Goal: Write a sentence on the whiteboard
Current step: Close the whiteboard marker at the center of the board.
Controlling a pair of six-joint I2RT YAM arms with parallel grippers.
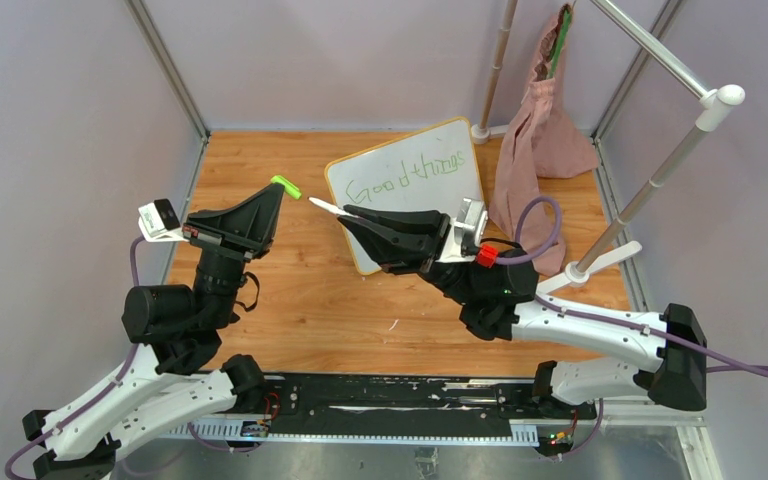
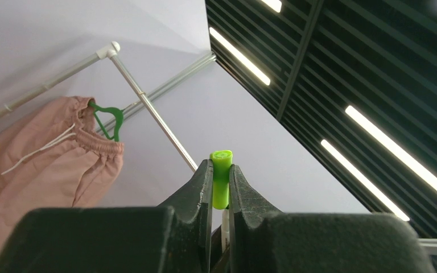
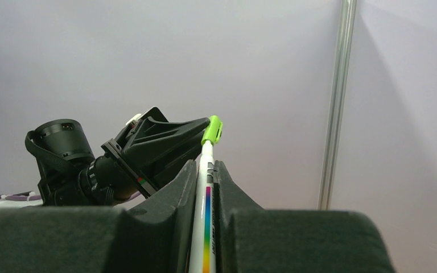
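Well, my left gripper [image 1: 278, 190] is clenched on a green cap [image 1: 285, 186], which sticks out past the fingertips above the left half of the worktop. My right gripper [image 1: 348, 215] is clamped around a white marker [image 1: 324, 206], whose tip points left toward the cap; from the top view the two sit just apart. The whiteboard [image 1: 405, 190] is near the far edge, right of the middle, with "Good things" written on it in green. My right arm covers its near part. A pink cloth [image 1: 540, 130] hangs by the far right corner.
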